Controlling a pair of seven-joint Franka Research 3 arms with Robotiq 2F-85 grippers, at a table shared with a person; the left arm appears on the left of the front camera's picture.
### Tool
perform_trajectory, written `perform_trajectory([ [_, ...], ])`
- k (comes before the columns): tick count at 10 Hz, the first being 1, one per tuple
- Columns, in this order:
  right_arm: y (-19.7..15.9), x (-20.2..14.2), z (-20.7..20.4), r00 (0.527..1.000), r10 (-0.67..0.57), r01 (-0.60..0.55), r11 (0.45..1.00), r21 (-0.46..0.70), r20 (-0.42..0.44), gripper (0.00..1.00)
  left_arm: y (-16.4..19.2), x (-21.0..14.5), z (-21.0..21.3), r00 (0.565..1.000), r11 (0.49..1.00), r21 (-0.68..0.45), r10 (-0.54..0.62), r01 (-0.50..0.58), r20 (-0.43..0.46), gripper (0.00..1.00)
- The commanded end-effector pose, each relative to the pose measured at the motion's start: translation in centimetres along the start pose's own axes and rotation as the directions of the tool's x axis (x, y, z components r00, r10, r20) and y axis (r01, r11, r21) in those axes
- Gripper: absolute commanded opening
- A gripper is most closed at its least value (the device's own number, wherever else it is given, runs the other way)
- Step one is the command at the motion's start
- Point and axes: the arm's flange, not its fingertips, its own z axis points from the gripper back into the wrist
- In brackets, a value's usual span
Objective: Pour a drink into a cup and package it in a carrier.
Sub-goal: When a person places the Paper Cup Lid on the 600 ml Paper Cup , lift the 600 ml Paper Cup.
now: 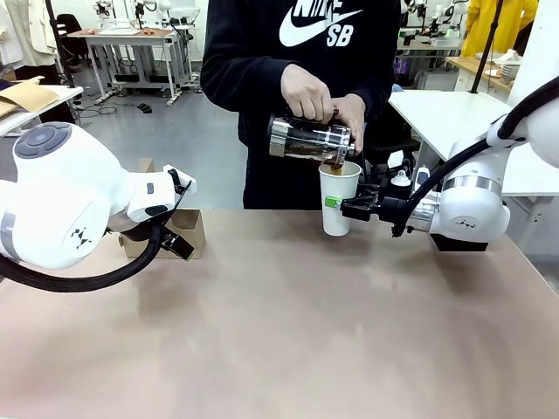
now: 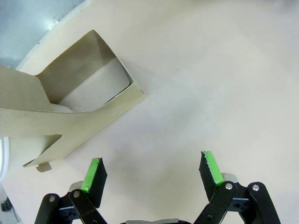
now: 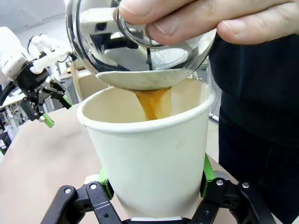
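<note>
The right tool (image 3: 156,181) sits closest in its wrist view, its green pads pressed on opposite sides of the cup (image 3: 149,154), pinching it low on the wall. The cup is upright above the table (image 1: 279,349). At 12 o'clock over the rim, a person's hand (image 3: 187,18) tips the glass jug (image 3: 140,51). The drink (image 3: 153,103) runs from the spout into the cup as a thin brown stream. From the front, the cup is toward the table's far edge, about 1 o'clock from its middle, and the person's other hand (image 1: 351,112) also grips the jug. The left tool (image 2: 153,166) is spread wide with nothing between its pads, hanging over bare table. The carrier (image 2: 93,116) lies at 10 o'clock from it, near but clear of both fingers. From the front, the carrier sits at about 10 o'clock on the table, partly hidden behind the left arm.
</note>
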Motion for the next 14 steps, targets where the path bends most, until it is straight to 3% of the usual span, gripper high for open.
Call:
perform_trajectory([
  [1, 0.09, 0.20, -0.25, 1.000, 0.002, -0.002, 1.000, -0.009, -0.010, 0.80, 0.02, -0.01, 0.03, 1.000, 1.000, -0.001, 0.000, 0.000, 0.001, 1.00],
  [14, 0.09, 0.20, -0.25, 1.000, 0.002, -0.002, 1.000, -0.009, -0.010, 0.80, 0.02, -0.01, 0.03, 1.000, 1.000, -0.001, 0.000, 0.000, 0.001, 1.00],
])
